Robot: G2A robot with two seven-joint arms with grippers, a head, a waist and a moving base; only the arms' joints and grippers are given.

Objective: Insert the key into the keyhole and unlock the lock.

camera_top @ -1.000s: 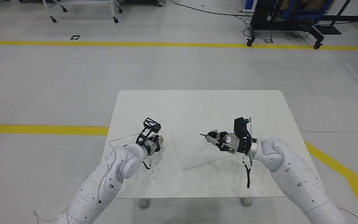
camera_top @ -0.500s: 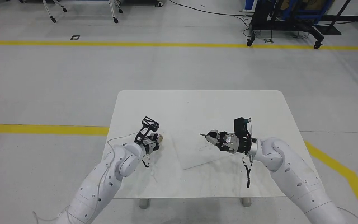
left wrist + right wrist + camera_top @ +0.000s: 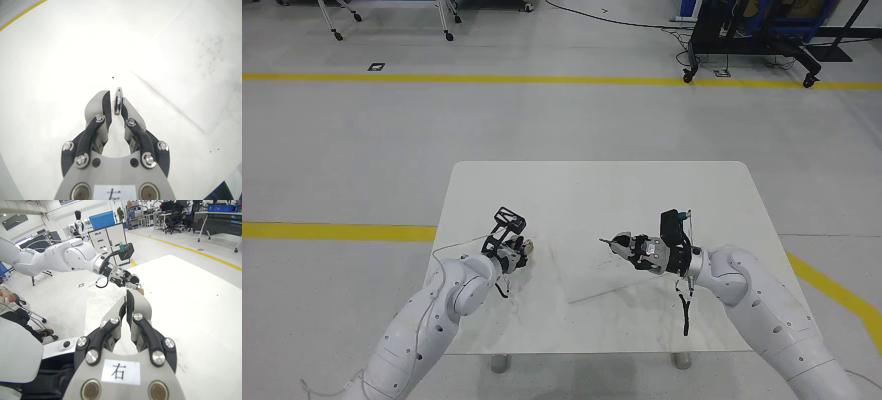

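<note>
My left gripper point(image 3: 521, 250) point(image 3: 115, 95) hangs over the left part of the white table point(image 3: 692, 195), part open around a small brass padlock point(image 3: 118, 99) whose silver shackle points back toward the wrist. From the right wrist view the padlock point(image 3: 141, 291) is below the left gripper point(image 3: 134, 281), brass body outward. My right gripper point(image 3: 621, 243) point(image 3: 127, 295) is held above the table's middle, shut on the key point(image 3: 125, 290). The key's thin blade point(image 3: 604, 241) points toward the padlock, with a wide gap between them in the top view.
A thin white sheet point(image 3: 594, 268) point(image 3: 189, 75) lies flat on the table between the two arms. The table's front edge point(image 3: 572, 351) runs close beneath both forearms. Open tabletop extends behind the grippers toward the far edge.
My left gripper with the padlock has shifted slightly away from the right gripper and toward the table's far side. The right arm has stayed still.
</note>
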